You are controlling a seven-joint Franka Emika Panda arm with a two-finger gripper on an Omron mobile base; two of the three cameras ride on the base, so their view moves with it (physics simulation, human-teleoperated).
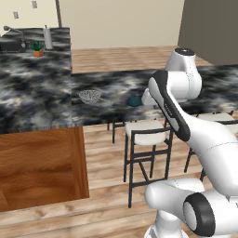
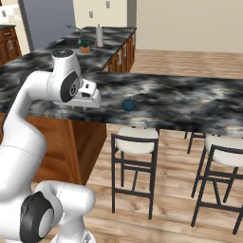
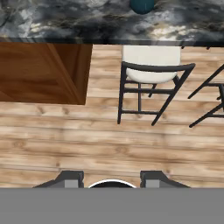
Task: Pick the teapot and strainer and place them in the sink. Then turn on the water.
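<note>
- The dark marbled countertop (image 1: 37, 93) is L-shaped, one long leg running away toward the far wall and a bar leg stretching across to the right; its base is warm brown wood.
- The wooden plank floor (image 3: 109, 144) lies under the bar and fills most of the hand view.
- The white arm (image 1: 195, 135) rises folded in front of the bar, its hand pointing down over the floor, short of the counter edge.
- Black-framed bar stools with cream seats (image 1: 146, 132) stand tucked along the bar's near side; one sits directly below the teapot in the hand view.
- The sink (image 1: 13, 45) is set into the counter's far end, well apart from the arm, with its grey curved faucet (image 1: 14, 32) above it.
- A tall pale paper towel roll stands just right of the sink.
- A small potted green plant (image 1: 37, 49) stands between the sink and the paper towel roll.
- The strainer (image 1: 90, 96) rests on the counter near the inner corner of the L, mesh bowl up, its handle pointing right toward the teapot.
- The teapot (image 1: 135, 100) sits upright near the bar's front edge, just right of the strainer and apart from it.
- The gripper (image 3: 111, 178) hangs over bare floor with its fingers (image 3: 70, 178) parted to a middling gap and nothing between them.
</note>
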